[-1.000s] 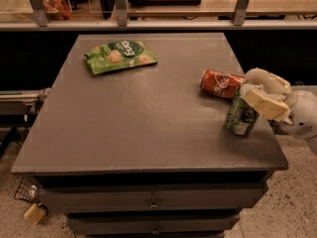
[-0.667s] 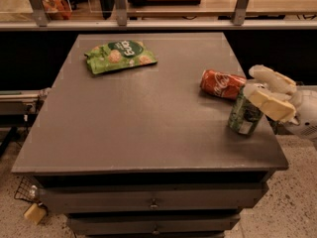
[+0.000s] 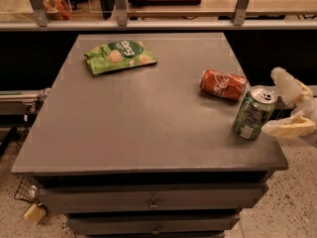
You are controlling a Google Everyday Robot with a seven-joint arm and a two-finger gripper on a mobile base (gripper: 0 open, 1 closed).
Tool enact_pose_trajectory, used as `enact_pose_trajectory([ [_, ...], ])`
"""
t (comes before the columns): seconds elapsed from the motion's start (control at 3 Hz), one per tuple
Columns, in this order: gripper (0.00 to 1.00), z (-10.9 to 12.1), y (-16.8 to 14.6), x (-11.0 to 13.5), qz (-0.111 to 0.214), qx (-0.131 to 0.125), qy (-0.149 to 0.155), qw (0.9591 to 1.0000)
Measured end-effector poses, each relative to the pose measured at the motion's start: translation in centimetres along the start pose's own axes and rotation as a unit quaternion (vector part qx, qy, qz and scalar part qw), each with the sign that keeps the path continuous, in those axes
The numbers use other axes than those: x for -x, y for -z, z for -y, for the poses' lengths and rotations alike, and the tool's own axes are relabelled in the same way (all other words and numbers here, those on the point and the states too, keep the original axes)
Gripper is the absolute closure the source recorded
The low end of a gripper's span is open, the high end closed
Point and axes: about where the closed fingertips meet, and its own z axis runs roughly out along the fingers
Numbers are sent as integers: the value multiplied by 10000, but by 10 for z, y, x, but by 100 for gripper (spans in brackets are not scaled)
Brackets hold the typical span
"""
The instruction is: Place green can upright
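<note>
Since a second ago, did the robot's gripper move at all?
Yes. The gripper has slid right, away from the red can, which has not shifted. Its jaws stand open beside the green can.

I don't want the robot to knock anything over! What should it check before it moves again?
1. Green can standing with its top up, base on the table: ok.
2. Gripper open, just right of the green can: ok.
3. Lower finger clear of the green can: cannot tell, its tip sits very close.
4. Green can well in from the table's edge: not ok, it stands near the front right corner.
5. Red can apart from the green can: ok, it lies on its side just behind, with a gap.
6. Snack pouch out of the way: ok, far back left.
</note>
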Motion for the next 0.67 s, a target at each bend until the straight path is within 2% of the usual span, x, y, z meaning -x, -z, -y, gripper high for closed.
enact_pose_trajectory([
  [0.33, 0, 9, 15, 19, -392, -162, 18, 9991],
  [0.67, 0, 10, 16, 23, -401, -176, 33, 9990],
])
